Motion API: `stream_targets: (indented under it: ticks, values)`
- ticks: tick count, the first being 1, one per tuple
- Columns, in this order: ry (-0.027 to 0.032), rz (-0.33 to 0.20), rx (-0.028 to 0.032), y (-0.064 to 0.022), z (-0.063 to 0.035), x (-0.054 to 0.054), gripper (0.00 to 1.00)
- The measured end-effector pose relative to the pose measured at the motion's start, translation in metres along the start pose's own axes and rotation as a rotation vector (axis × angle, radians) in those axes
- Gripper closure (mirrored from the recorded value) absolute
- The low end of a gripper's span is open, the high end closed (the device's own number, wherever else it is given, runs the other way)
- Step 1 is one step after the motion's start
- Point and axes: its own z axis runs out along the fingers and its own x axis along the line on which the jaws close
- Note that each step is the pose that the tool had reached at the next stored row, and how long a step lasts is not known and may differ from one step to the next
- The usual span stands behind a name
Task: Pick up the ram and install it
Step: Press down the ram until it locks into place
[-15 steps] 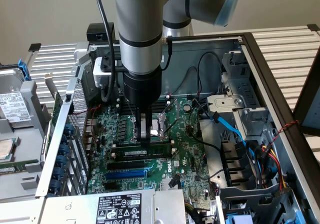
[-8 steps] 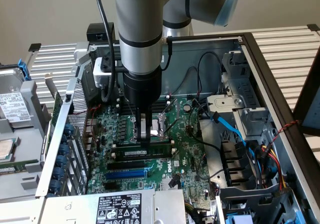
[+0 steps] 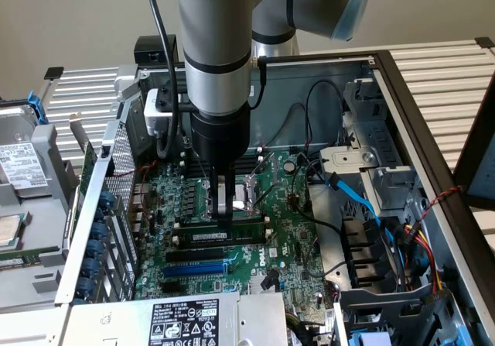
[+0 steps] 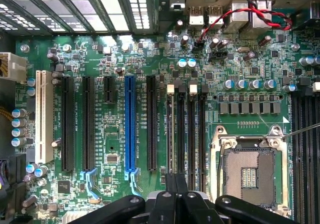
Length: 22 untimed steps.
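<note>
An open computer case lies on its side against a plain beige wall, with slatted metal panels behind it and a green motherboard exposed in its floor. The arm comes straight down over the board, and the gripper has its jaws drawn fully together, their tips right at the row of black memory slots just in front of the empty processor socket. The ram, a long thin green stick with a pale label, lies along one of those slots directly under the tips; in the exterior view it looks level and seated low between the end latches, though whether the latches have clicked home cannot be told. The jaws appear to press on its top edge or pinch it thinly; which of the two is hidden by the fingers themselves. In the wrist view the closed fingers stand over the ends of the memory slots, to the right of the blue expansion slot and beside the socket. By this reckoning the pick-up is done and the stick is already in its slot, so the work is in its last stage: what is left is full seating, if that is not yet reached, and the release.
</note>
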Motion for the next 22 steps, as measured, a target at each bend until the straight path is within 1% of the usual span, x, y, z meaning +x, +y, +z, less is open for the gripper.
stream_targets:
  ticks: [22]
  values:
    - [0.0001,0.0,-0.0001,-0.0001,0.0003,0.0017,0.9]
